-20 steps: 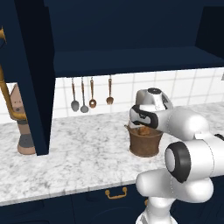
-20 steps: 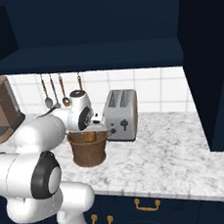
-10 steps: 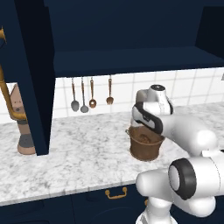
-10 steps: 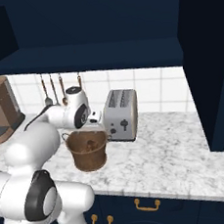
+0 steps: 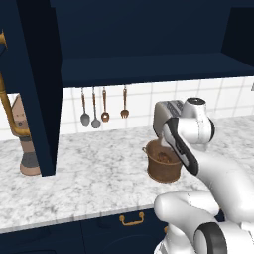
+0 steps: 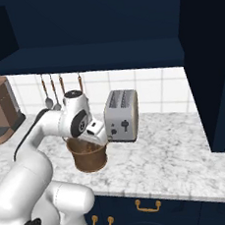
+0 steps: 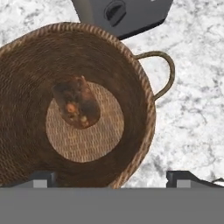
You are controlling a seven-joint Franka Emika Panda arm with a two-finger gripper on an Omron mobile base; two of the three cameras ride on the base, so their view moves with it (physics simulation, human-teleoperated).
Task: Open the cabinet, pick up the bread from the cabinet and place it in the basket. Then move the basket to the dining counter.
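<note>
The tall dark navy wall cabinet (image 5: 39, 89) is seen with its doors swung open, and the small, chunky golden-brown lump of bread (image 7: 76, 103) is found lying on the flat bottom of the round brown woven basket (image 7: 131, 87). The opening, picking and placing steps are therefore judged complete; what is left is for the basket to be gripped and carried to the dining counter.

The claw (image 7: 111, 177) is held just above the basket, its two dark tips spread wide, and nothing is gripped between them.

The basket is stood on the white marble desk (image 6: 178, 151), just in front of the silver toaster (image 6: 121, 116).

From the hand view the bread and one small side handle (image 7: 162, 74) of the basket are shown plainly from above. In the left base view the bread is made out only dimly inside the basket, while the hanging utensils (image 5: 101, 106) on the tiled wall behind the basket are shown. In the right base view a brown coffee machine (image 6: 1, 117) is shown well to the side of the basket.
</note>
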